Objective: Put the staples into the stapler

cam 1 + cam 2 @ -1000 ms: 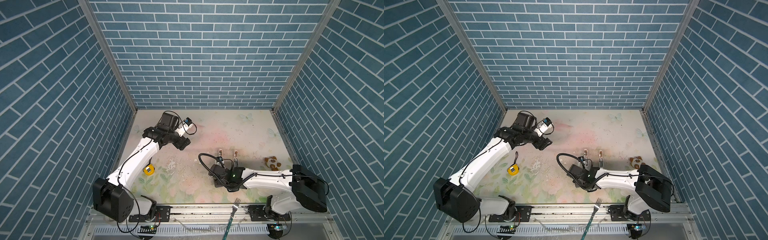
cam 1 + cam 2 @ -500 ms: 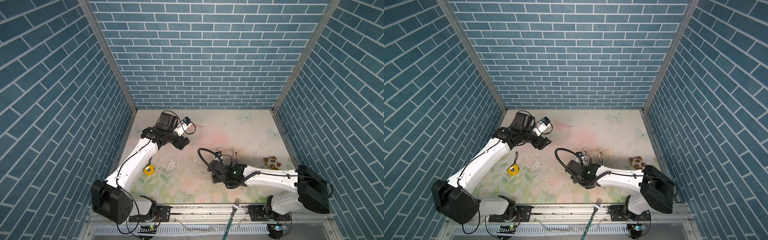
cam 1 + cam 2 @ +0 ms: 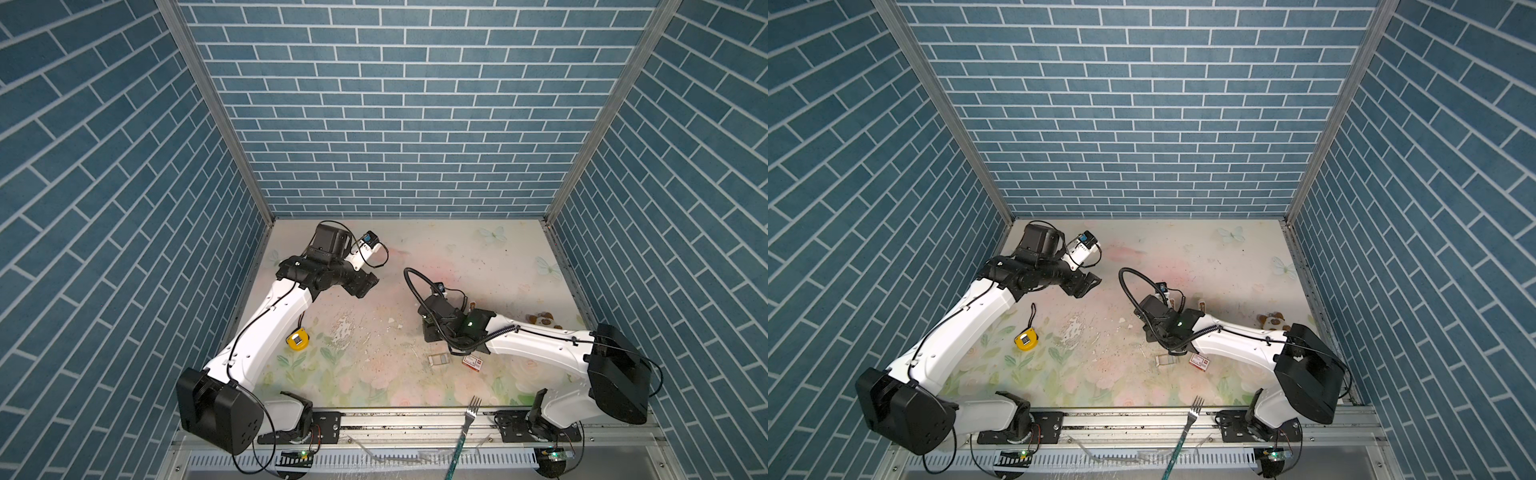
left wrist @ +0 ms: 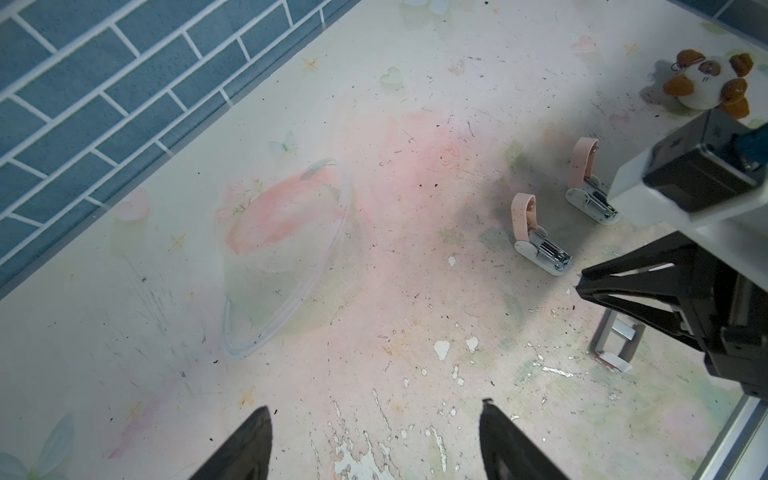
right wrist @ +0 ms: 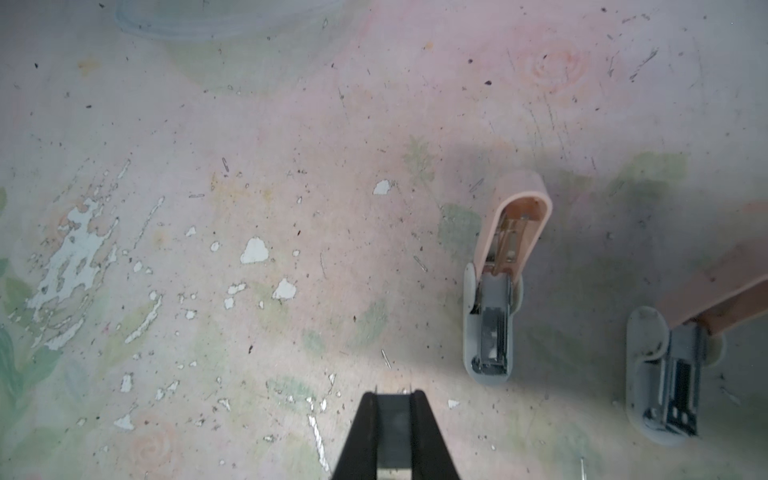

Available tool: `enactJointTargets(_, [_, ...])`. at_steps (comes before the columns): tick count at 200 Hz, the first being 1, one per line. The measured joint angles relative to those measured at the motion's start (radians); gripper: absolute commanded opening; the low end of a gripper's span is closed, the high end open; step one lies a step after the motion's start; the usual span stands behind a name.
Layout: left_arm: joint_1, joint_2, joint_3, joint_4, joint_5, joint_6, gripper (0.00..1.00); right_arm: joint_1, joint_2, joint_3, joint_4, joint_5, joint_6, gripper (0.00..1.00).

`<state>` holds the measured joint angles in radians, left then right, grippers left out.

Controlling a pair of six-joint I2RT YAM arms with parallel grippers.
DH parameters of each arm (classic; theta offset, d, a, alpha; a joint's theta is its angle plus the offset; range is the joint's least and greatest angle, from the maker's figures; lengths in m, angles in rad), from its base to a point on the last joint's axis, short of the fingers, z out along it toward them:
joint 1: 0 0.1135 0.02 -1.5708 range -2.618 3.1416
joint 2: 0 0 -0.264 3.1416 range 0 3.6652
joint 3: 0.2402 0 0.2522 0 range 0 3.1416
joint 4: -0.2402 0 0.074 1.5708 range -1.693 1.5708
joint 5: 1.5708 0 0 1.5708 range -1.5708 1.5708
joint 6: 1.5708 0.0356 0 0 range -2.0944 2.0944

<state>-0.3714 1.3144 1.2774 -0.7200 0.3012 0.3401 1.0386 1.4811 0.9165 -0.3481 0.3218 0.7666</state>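
The right end effector (image 5: pixel 393 395) is pressed together on a blurred grey strip, seemingly staples (image 5: pixel 392 419), near the stapler (image 5: pixel 492 332), whose lid stands up with its channel bare. To do this step well, line the strip up with that channel, legs down, lower it level, and let go only once it is seated. The left end effector (image 4: pixel 374 436) is spread, empty and well apart. The strip's length is hidden, and what is in the tray (image 3: pixel 439 359) is too small to tell.

You get bright, even overhead light in both top views, all sharp. Rt wrist view's hazy, w/ shadow by the pink stapler (image 5: pixel 494 299).
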Motion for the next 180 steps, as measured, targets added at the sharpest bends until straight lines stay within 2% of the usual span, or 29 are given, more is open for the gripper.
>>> enactJointTargets(101, [0.017, -0.028, -0.039, 0.031, 0.022, -0.028, 0.83, -0.064, -0.053, -0.163, 0.14, 0.064, -0.07, 0.11])
enactJointTargets(180, [0.091, -0.037, -0.076, 0.061, 0.064, -0.071, 0.85, -0.103, -0.07, -0.239, 0.287, 0.082, -0.13, 0.11])
